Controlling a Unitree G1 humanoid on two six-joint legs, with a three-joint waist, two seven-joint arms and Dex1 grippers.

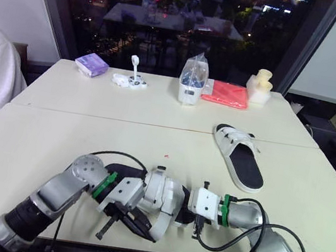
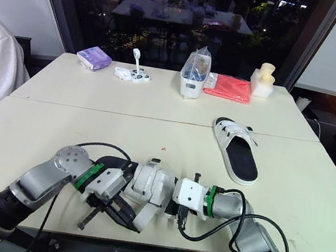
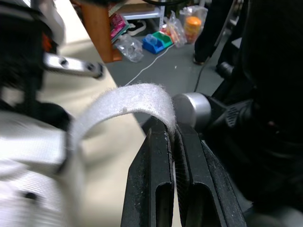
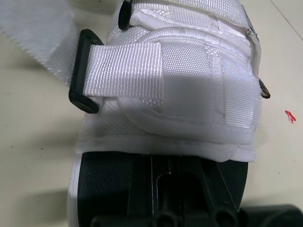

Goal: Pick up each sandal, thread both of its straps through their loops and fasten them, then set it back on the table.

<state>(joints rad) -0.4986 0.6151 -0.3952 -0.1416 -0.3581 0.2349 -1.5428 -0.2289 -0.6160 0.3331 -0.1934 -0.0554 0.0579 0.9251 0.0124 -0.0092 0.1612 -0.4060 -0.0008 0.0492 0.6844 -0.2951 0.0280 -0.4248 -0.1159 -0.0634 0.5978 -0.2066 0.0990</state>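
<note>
Your sandal (image 1: 158, 196) is held just above the bench (image 1: 52, 133) at its near edge, between both claws. In the right wrist view, one strap (image 4: 156, 71) runs through its black loop (image 4: 83, 71) and lies folded back flat on the upper. Your left claw (image 3: 171, 133) is clenched on the other white strap (image 3: 125, 101), which arches away from the sandal. Your right claw (image 1: 189, 211) sits against the black sole; you cannot tell whether it grips. The second sandal (image 1: 239, 158) lies sole-down, well apart on the right.
</note>
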